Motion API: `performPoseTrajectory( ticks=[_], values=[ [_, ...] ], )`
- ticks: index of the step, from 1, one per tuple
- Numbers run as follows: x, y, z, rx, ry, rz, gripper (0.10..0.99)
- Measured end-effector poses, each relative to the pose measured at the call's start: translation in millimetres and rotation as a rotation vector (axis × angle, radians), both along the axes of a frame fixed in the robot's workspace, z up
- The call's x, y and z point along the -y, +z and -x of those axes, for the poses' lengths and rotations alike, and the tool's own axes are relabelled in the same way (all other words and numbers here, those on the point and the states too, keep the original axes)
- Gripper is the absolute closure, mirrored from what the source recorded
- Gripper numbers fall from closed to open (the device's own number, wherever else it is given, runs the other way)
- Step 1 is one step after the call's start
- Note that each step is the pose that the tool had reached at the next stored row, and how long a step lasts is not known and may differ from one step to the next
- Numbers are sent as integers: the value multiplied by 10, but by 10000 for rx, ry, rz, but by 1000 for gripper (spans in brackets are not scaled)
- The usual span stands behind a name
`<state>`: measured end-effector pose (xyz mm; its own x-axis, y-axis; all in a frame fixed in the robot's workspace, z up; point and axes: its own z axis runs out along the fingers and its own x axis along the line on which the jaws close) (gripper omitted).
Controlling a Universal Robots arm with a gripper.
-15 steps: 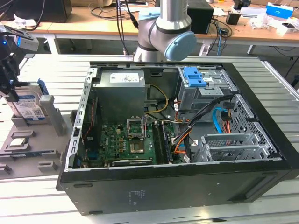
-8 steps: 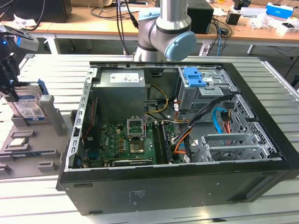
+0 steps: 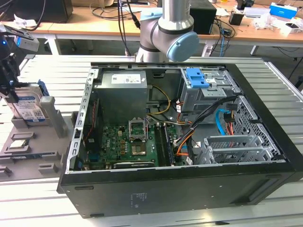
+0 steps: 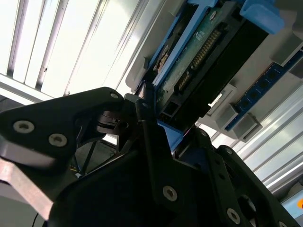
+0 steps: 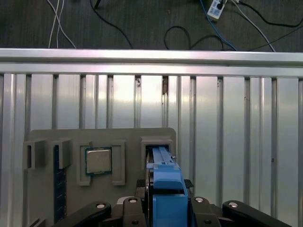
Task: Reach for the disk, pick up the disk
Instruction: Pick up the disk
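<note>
Where the slatted desk [image 3: 33, 203] reaches the exterior view's left, I see a grey fixture tray [image 3: 53, 118] carrying a square processor chip [image 3: 18, 144]. The open computer case [image 3: 189, 191] stands just beside it, to the right. The disk [image 3: 29, 108] stands on edge in the tray's slot, and the gripper [image 3: 10, 92] straddles it, close on both sides. It seems to touch the blue frame, but I cannot tell whether it is clamped.

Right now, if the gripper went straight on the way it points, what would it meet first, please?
The disk: its blue-framed edge stands right in front of the gripper, upright in a slot of the grey holder. Whether they touch, I cannot tell.
</note>
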<state>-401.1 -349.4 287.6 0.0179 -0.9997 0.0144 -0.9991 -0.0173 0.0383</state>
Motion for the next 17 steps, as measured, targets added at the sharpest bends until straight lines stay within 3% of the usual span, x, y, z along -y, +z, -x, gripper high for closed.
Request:
performPoseTrajectory(
  ticks=[10, 17],
  values=[
    [0, 80, 0, 0, 0, 0, 718],
    [0, 184, 0, -1, 0, 1, 718]
  ],
)
